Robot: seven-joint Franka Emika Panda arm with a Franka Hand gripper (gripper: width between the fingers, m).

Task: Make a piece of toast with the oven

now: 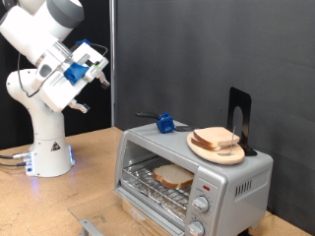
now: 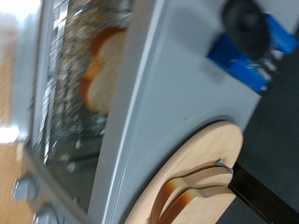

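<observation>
Gripper (image 1: pixel 101 67): raised in the air at the exterior view's upper left, well apart from the oven. Nothing between the fingers, touching nothing. The fingers are wide open.

Left to right in the exterior view:
- White arm base (image 1: pixel 49 147) sits on the wooden table (image 1: pixel 94 182), bare tabletop all around it. Open air between the arm and the oven.
- Oven (image 1: pixel 192 177) (image 2: pixel 140 112): boxy, brushed silver-grey metal, on the table at lower right. Its door (image 1: pixel 148 209) looks dropped open at the front lower edge. Round knobs (image 1: pixel 201 202) stacked down the right front.
- Piece of toast (image 1: pixel 173 177) (image 2: pixel 105 70): flat on the wire rack inside the oven, pale crumb, light-brown crust.
- On the oven top: a blue object with a dark handle (image 1: pixel 162 122) (image 2: pixel 250 42) near the rear left, then a round pale wooden plate (image 1: pixel 209 151) (image 2: pixel 201 168) carrying stacked bread slices (image 1: pixel 218 140) (image 2: pixel 192 191). The plate's edge reaches the oven's front right top edge.
- Black bracket (image 1: pixel 240 120) stands upright just behind the plate, close to the oven's right edge.

Dark curtain backdrop behind everything.
</observation>
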